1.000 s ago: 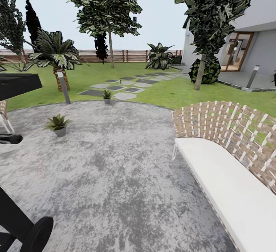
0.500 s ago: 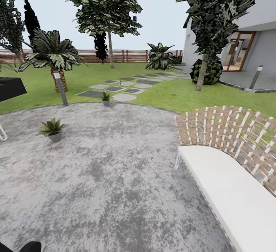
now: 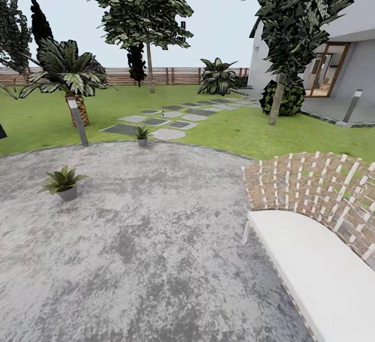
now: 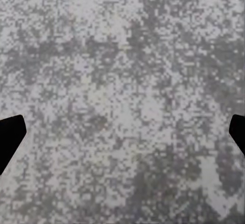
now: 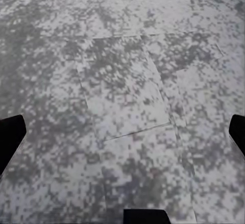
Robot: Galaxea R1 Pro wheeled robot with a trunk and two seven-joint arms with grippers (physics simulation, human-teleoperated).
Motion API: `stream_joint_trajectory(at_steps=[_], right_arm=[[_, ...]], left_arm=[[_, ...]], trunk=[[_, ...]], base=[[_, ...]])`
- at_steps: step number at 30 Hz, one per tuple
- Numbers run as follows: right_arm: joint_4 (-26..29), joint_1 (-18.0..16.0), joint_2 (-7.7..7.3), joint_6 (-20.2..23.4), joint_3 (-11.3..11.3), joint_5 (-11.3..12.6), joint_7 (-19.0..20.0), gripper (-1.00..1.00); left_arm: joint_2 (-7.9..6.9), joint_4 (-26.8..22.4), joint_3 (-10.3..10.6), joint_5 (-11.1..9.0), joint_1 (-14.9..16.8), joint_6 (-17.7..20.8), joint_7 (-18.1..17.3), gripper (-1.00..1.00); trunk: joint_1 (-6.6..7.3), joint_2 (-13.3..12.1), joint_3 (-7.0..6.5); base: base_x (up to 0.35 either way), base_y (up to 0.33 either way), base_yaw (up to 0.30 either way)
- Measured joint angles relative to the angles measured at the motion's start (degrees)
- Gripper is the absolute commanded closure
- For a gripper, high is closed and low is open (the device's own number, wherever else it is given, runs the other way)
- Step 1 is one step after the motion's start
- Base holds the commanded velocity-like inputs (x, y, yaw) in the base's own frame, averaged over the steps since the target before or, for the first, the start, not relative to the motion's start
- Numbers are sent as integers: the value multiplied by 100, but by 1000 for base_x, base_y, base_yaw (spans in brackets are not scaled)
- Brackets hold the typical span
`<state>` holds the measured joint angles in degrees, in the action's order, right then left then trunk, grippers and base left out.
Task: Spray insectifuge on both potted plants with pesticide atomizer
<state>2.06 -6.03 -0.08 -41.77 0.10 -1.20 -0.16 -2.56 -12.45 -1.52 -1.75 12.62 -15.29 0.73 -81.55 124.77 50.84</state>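
Observation:
Two potted plants stand on the round speckled patio (image 3: pixel 156 238) in the head view. The nearer potted plant (image 3: pixel 63 181) is at the left, and the farther potted plant (image 3: pixel 141 135) sits at the patio's far rim by the stepping stones (image 3: pixel 156 121). A tiny dark slender thing (image 3: pixel 163 114) stands among those stones; it looks like the pesticide atomizer but is too small to be sure. The left gripper (image 4: pixel 122 137) hangs open over bare paving, its fingertips (image 4: pixel 10 137) at the picture's edges. The right gripper (image 5: pixel 122 134) is open too, over paving slabs.
A wicker bench (image 3: pixel 317 227) with a white seat fills the near right. A grey lamp post (image 3: pixel 78 121) and a palm (image 3: pixel 70 74) stand at the patio's left rim. Lawn, trees, a slatted fence (image 3: pixel 172 75) and a house (image 3: pixel 333 66) lie beyond.
The whole head view has shifted, so the camera has moved. The dark wheeled thing at the left edge and bottom left corner has nearly left the picture.

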Motion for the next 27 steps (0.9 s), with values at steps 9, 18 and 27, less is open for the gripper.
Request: stream_joint_trajectory(at_steps=[9, 18, 27], right_arm=[[0, 0, -1, 0, 0, 0, 0, -100], [0, 0, 0, 0, 0, 0, 0, -100], [0, 0, 0, 0, 0, -1, 0, -100]], left_arm=[[0, -2, -2, 5, 0, 0, 0, -100], [-4, 0, -3, 8, 2, 0, 0, -100], [-9, -1, -3, 7, 1, 0, 0, -100]], trunk=[[0, 0, 0], [0, 0, 0], [0, 0, 0]], base=[[339, 0, 0], [339, 0, 0], [339, 0, 0]])
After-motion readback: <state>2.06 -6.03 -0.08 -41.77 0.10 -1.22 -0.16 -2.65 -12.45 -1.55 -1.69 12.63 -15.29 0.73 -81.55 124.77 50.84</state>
